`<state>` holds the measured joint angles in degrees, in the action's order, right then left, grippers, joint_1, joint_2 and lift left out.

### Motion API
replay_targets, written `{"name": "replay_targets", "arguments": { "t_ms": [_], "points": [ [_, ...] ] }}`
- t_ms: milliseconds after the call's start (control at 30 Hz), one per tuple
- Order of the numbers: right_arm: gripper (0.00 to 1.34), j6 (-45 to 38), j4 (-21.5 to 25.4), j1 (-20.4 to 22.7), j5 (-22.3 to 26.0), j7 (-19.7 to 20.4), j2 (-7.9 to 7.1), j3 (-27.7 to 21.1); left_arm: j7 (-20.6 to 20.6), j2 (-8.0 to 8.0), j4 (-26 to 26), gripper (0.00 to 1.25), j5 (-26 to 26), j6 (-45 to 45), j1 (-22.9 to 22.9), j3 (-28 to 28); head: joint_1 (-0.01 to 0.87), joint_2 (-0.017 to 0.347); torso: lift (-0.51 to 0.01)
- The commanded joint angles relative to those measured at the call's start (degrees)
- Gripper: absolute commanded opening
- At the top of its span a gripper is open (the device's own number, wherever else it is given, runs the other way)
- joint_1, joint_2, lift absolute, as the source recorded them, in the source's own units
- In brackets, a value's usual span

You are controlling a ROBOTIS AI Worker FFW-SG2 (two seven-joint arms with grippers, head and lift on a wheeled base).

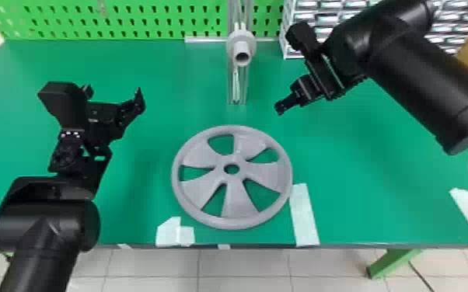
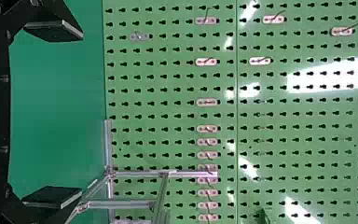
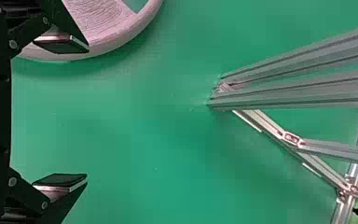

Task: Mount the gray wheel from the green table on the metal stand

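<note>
Plainly gray wheel [image 1: 238,202], perhaps matte

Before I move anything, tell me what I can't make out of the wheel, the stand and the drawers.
- Wheel: underside, in the head view, hidden as it lies face down against the green table.
- Wheel's far part, right wrist view: cut off by the edge; a finger of the right gripper covers some rim.
- Metal stand: top, head view, cut off by the upper edge.
- Drawers: several, head view, behind the right arm.
</note>
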<state>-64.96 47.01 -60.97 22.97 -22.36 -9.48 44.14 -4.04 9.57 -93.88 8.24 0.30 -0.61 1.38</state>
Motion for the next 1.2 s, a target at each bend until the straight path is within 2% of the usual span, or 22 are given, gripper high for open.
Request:
{"name": "replay_targets", "arguments": {
  "t_ms": [0, 367, 633, 1167],
  "points": [
    [1.04, -0.08, -1.66, -0.82, -0.38, -0.58, 1.13, 1.56, 0.0, 0.1, -0.25, 1.13, -0.07, 0.32, -0.27, -0.33, 0.867, 0.052, -0.1],
    [1.04, 0.0, -3.86, -0.91, -0.38, -0.76, 3.5, 3.84, 0.0, 0.27, -0.34, 1.13, -0.07, 0.58, -0.62, -0.94, 0.867, 0.052, -0.1],
    [1.04, 0.44, -5.09, -1.17, -0.38, -0.76, 4.65, 5.69, 0.0, 0.62, -0.34, 1.13, -0.16, 0.67, -1.14, -1.56, 0.867, 0.052, -0.1],
    [1.04, 0.8, -7.11, -1.35, -0.03, -0.76, 5.35, 8.5, 0.0, 0.8, -0.42, 1.13, -0.07, 0.76, -1.32, -1.82, 0.867, 0.052, -0.1]
  ]
}}
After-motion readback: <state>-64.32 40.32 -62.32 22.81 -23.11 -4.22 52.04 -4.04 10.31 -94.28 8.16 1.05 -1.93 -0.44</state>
